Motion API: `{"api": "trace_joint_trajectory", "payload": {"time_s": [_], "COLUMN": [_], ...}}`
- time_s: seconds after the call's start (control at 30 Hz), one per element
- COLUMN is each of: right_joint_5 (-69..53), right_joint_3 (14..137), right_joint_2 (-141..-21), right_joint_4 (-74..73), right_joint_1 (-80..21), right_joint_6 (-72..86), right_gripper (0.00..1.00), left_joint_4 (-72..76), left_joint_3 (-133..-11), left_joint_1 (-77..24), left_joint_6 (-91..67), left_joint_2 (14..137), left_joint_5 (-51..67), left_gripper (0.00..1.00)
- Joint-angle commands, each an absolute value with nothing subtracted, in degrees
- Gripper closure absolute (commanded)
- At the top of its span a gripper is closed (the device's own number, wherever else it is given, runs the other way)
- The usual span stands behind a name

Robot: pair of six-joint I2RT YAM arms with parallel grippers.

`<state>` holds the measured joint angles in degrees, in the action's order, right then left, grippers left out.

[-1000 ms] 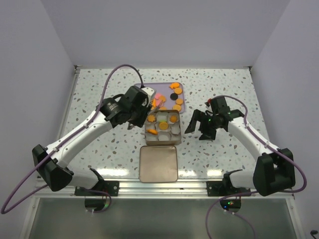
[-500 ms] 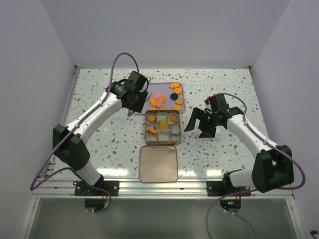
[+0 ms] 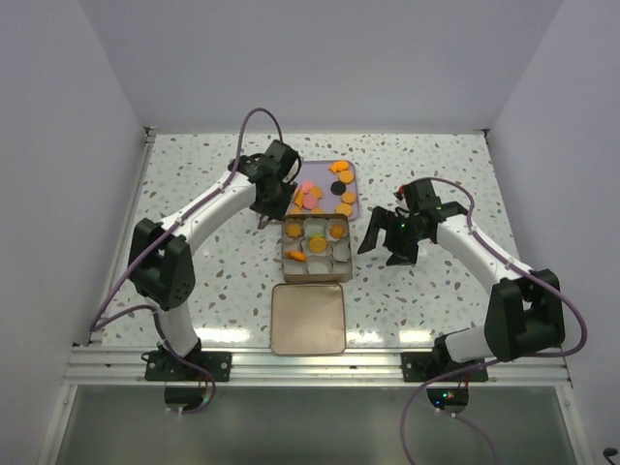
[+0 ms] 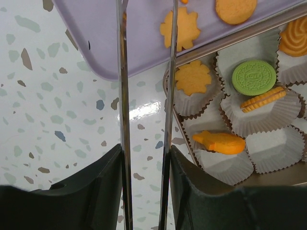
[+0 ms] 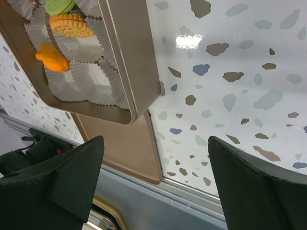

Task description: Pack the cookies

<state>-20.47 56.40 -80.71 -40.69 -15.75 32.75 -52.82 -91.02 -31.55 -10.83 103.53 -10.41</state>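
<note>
The cookies (image 3: 310, 199) lie on a purple tray (image 3: 325, 179): orange, pink and one black (image 3: 338, 188). Others sit in white paper cups in the square tin (image 3: 347, 254). The left wrist view shows a green one (image 4: 254, 76), an orange flower (image 4: 193, 76) and an orange fish (image 4: 219, 142) in the cups, plus an orange flower (image 4: 180, 29) on the tray (image 4: 139, 43). My left gripper (image 3: 289, 201) hangs over the tray's front left corner; its thin blades (image 4: 147, 9) stand slightly apart with nothing between them. My right gripper (image 3: 387, 240) is wide open and empty (image 5: 154, 139) to the right of the tin (image 5: 139, 62).
The tin's flat lid (image 3: 308, 318) lies on the speckled table in front of the tin, also seen in the right wrist view (image 5: 122, 148). The table's metal front rail (image 3: 310, 363) runs along the near edge.
My left gripper has swung from beside the tin's left side back to the purple tray's front left corner. The right gripper has shifted slightly and stays open.
</note>
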Motion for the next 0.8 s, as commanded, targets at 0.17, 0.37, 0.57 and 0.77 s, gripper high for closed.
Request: {"api": "trace_joint_trajectory", "payload": {"time_s": [0.17,0.37,0.57,0.77], "right_joint_5": [-20.74,-20.83,-21.09,-20.92], "right_joint_3": [59.33,58.71,58.18,58.18], "right_joint_2": [-81.91,-81.56,-81.47,-81.04], "right_joint_4": [-41.04,-41.22,-40.96,-41.13], "right_joint_1": [-15.91,-15.91,-15.91,-15.91], "right_joint_6": [30.59,30.06,30.15,30.15], "right_gripper": [0.07,0.07,0.07,0.07], "left_joint_4": [-50.54,-50.89,-52.91,-55.46], "left_joint_3": [-95.62,-95.63,-95.54,-96.06], "left_joint_1": [-31.64,-32.25,-34.27,-34.8], "left_joint_6": [-11.16,-11.86,-11.86,-13.18], "left_joint_2": [105.29,105.03,106.61,108.19], "left_joint_5": [-7.91,-7.39,-9.56,-13.35], "left_gripper": [0.56,0.55,0.55,0.55]}}
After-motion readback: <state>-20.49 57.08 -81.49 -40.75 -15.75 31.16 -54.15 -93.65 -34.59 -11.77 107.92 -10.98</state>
